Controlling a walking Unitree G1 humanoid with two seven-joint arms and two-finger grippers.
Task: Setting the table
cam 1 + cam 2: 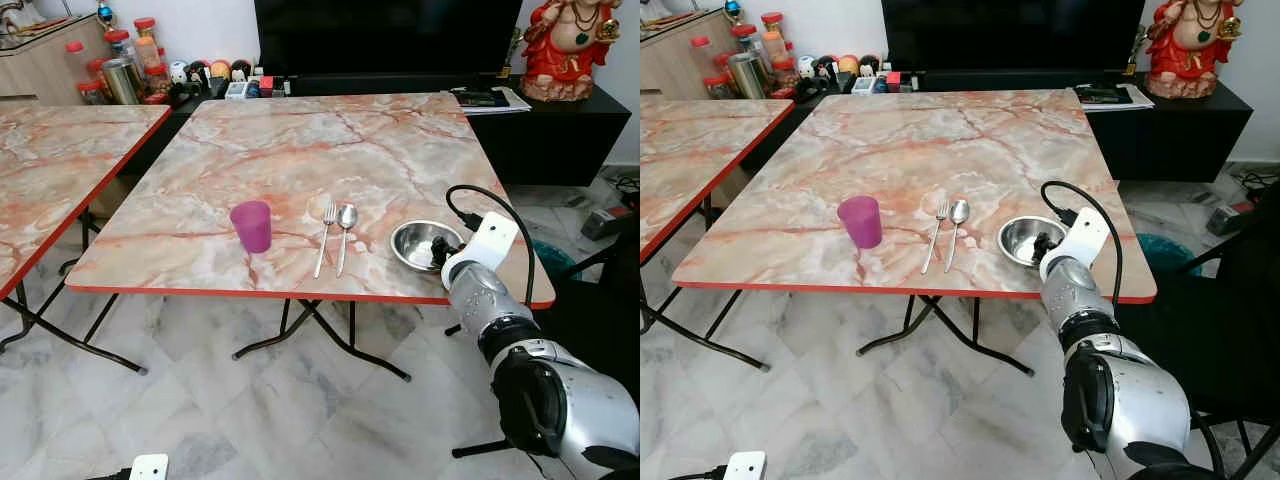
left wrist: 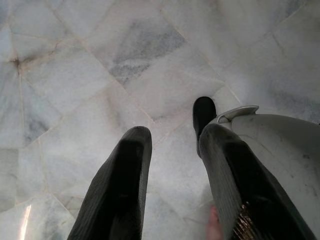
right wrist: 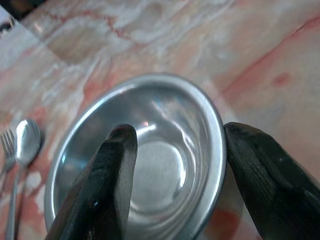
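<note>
On the marble-patterned table point(image 1: 300, 140), near its front edge, a pink cup point(image 1: 251, 225) stands upright. To its right a fork point(image 1: 325, 235) and a spoon point(image 1: 344, 235) lie side by side. Further right sits an empty steel bowl point(image 1: 418, 243). My right gripper point(image 1: 440, 255) is at the bowl's near right rim. In the right wrist view it is open point(image 3: 177, 132), straddling the bowl point(image 3: 150, 165) rim with one finger inside and one outside. My left gripper point(image 2: 177, 132) hangs open over the floor.
A second marble table point(image 1: 60, 160) stands close on the left. Behind the table are a dark TV cabinet with papers point(image 1: 490, 97), a red statue point(image 1: 565, 45) and jars point(image 1: 120, 60). A black chair point(image 1: 610, 290) stands at the right.
</note>
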